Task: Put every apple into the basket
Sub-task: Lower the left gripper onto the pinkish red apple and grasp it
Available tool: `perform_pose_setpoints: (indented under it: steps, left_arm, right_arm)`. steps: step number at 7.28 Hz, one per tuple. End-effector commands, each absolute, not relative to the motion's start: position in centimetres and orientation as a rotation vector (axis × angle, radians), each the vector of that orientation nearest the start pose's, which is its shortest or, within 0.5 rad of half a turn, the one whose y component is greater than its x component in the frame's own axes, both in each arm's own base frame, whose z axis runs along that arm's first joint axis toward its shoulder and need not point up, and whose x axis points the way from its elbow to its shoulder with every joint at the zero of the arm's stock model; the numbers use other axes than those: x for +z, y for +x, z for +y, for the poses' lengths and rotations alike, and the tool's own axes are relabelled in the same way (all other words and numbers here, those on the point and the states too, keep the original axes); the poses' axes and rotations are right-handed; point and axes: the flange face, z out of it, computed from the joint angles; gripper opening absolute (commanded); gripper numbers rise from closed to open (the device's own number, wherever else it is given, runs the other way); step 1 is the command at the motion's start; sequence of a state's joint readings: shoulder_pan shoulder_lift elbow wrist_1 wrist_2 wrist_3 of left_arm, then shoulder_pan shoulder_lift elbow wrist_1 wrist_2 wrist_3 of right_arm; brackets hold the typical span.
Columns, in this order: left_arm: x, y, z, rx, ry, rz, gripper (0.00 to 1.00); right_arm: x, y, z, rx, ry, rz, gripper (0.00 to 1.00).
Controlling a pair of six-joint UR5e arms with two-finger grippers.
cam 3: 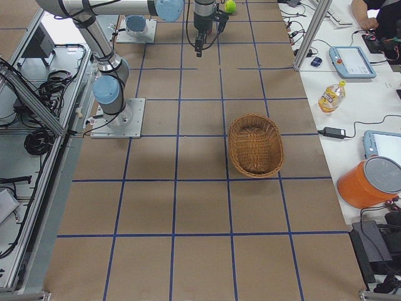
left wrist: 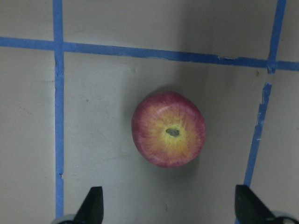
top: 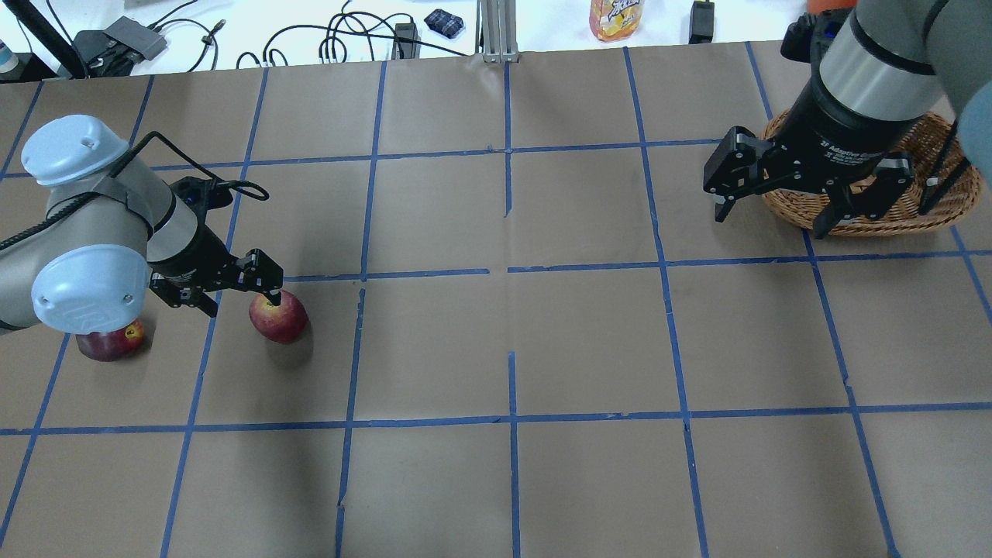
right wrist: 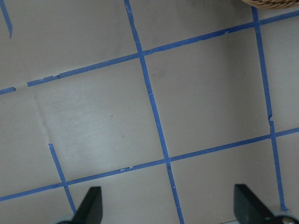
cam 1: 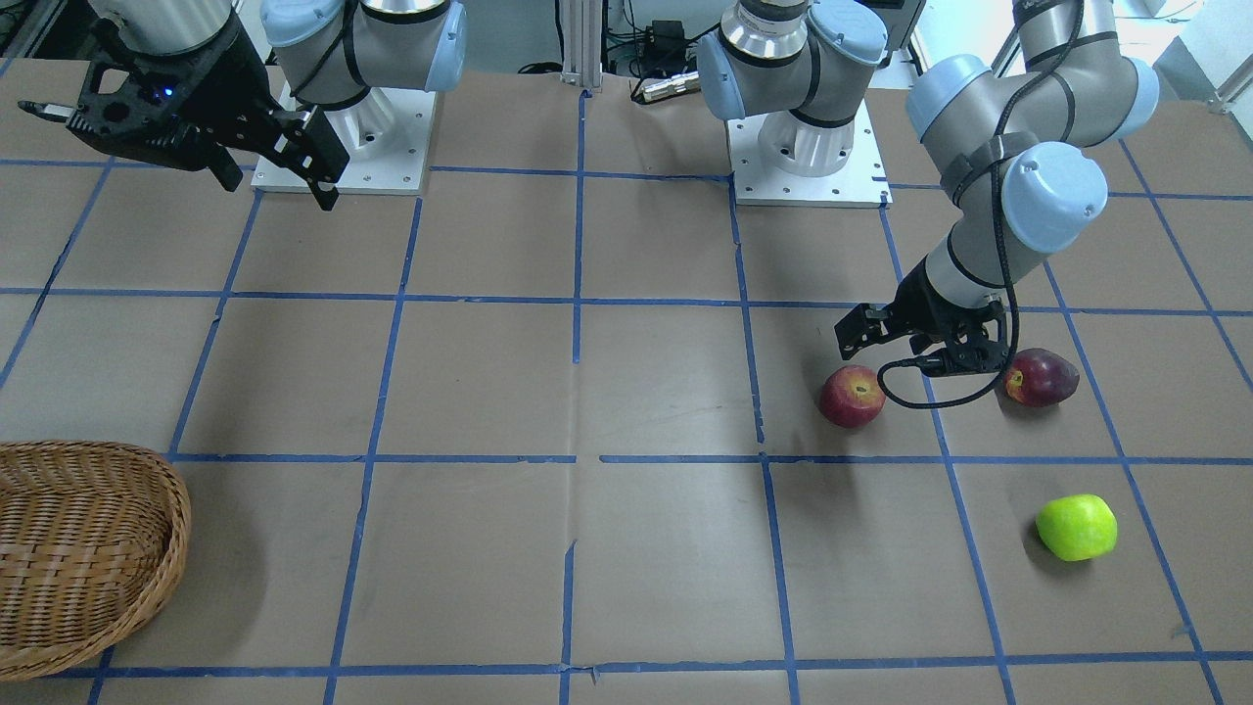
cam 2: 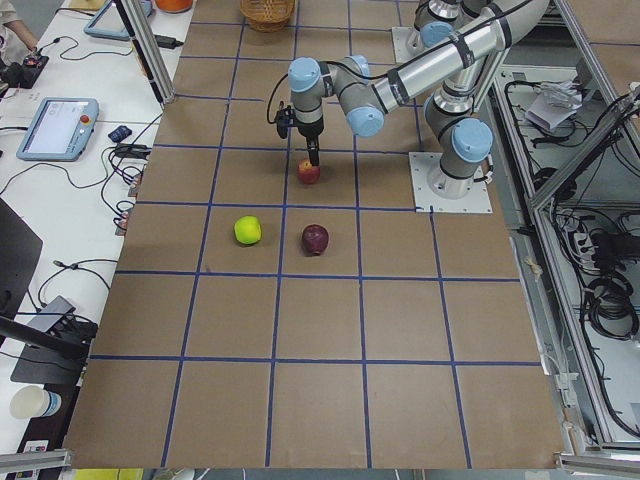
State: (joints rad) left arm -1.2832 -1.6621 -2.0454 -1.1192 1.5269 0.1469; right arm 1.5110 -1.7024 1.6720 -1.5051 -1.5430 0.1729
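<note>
1 red apple (left wrist: 168, 129) lies under left end effector (left wrist: 167, 198) (spread wide, untouched).

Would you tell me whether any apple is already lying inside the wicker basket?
No, the wicker basket holds nothing; its bare woven floor shows whole in the exterior right view.

A: Left arm (top: 85, 225)?
B: Elbow folded, wrist turned down. Left gripper (top: 242, 304) held low, pointing straight down, jaws spread wide, nothing between the fingers.
A: Right arm (top: 868, 70)?
B: Forearm near level. Right gripper (top: 771, 221) held high, pointing down, jaws wide apart, empty.
</note>
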Motion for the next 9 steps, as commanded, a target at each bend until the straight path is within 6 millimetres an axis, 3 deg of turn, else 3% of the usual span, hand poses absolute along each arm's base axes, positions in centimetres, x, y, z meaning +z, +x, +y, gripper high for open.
perform_pose_setpoints:
  steps: [1,4,6,8,9]
  left_arm:
    - [24.2,0.2,-49.5,0.095,-0.259,3.202,1.00]
    - [19.7,0.6,-51.4,0.082,-0.279,3.201,1.00]
    - [18.6,0.5,-51.2,0.121,-0.259,3.195,1.00]
    - [17.1,-0.1,-49.6,0.190,-0.270,3.196,1.00]
    - [17.0,-0.1,-49.5,0.191,-0.260,3.196,0.78]
  right_arm:
    - [49.3,10.9,-44.0,0.056,0.307,3.112,1.00]
    - [49.2,10.9,-44.0,0.058,0.307,3.111,1.00]
    - [49.3,10.9,-43.9,0.054,0.307,3.112,1.00]
    - [49.3,10.9,-44.0,0.056,0.307,3.112,1.00]
    - [49.2,10.9,-44.0,0.058,0.307,3.111,1.00]
